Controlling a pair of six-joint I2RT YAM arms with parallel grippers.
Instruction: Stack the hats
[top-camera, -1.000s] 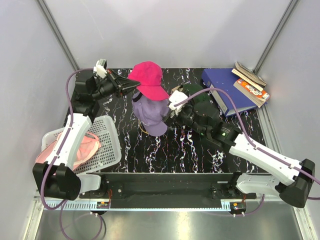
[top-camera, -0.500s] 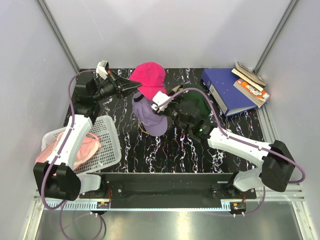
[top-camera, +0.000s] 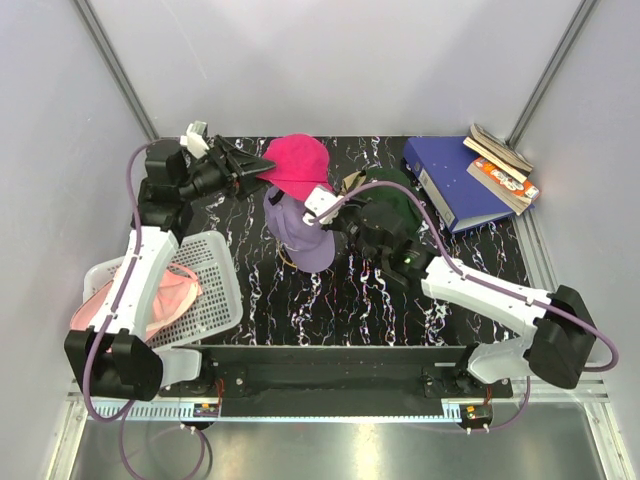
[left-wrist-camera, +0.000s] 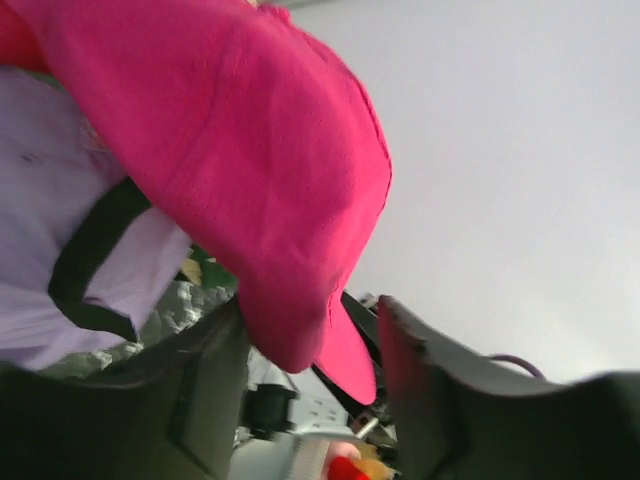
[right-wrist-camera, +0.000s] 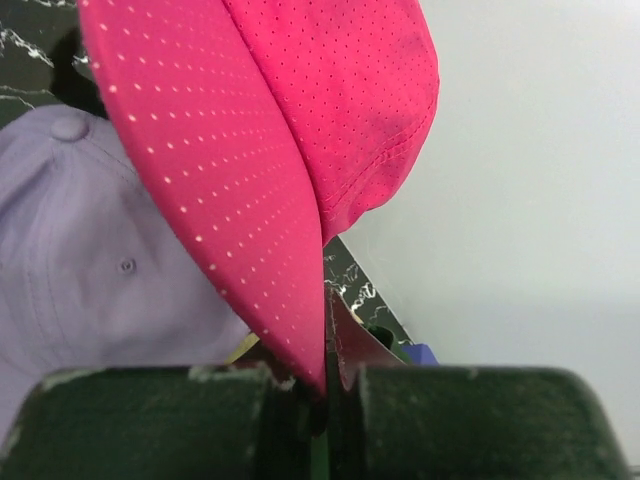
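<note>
One magenta cap (top-camera: 297, 165) over the lavender cap (top-camera: 300, 232) at the back middle of the table (top-camera: 340, 300), brim pinched in the tightly closed right gripper (right-wrist-camera: 325, 388). Around its rear edge, the spread left gripper (left-wrist-camera: 312, 350). Just right, a dark green cap (top-camera: 397, 205); far left, a pink cap (top-camera: 165, 300) in a basket (top-camera: 215, 290).

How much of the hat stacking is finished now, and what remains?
Done: no finished pile shows yet. In hand: the right gripper is shut on the brim of the magenta cap, held over the lavender cap; the left gripper is open around its edge. Left: the dark green cap and the pink cap at the basket lie apart.
</note>
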